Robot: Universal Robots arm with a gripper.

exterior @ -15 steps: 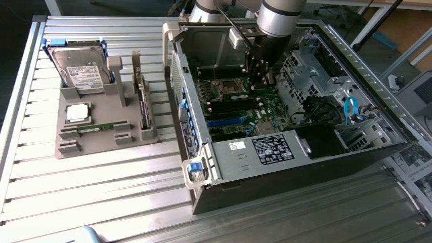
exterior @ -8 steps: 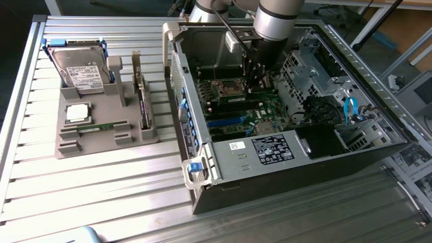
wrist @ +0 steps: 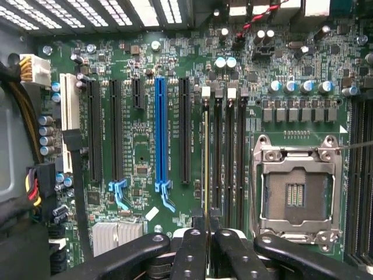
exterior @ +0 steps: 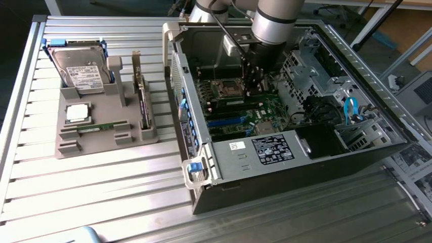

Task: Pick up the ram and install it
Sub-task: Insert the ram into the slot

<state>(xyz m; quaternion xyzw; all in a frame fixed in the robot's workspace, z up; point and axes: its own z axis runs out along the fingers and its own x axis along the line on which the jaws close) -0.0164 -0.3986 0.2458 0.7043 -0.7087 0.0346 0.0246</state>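
- A grey tray (exterior: pixel 68 149) is sitting at the exterior view's left, keeping spare parts in moulded pockets so each stays at a known spot: a drive (exterior: pixel 81 71) leaning at the back, a processor (exterior: pixel 78 112) lying flat, a thin green stick (exterior: pixel 101 126) resting in a groove, and a card (exterior: pixel 142 101) standing on edge.
- Just beside the tray, the case (exterior: pixel 284 167) is lying on its side with the panel off, leaving the board (exterior: pixel 260 114) facing up for access from above.
- The arm (exterior: pixel 273 23) is reaching straight down into the case, with the gripper (exterior: pixel 253 88) hanging close over the board near the socket.
- In the wrist view, the gripper (wrist: pixel 206 224) is standing almost fully closed, its fingers (wrist: pixel 192 245) pinching what appears to be the ram (wrist: pixel 205 163), seen edge-on as a thin gold-edged line.
- The ram is running lengthwise along the memory slot nearest the long black slot, beside the other memory slots (wrist: pixel 228 151) and between the blue slot (wrist: pixel 160 134) and the empty socket (wrist: pixel 297 192). The edge-down hold is probably lining its contacts up with that slot.
- Whether the ram is touching the slot or hovering just above it cannot be told.
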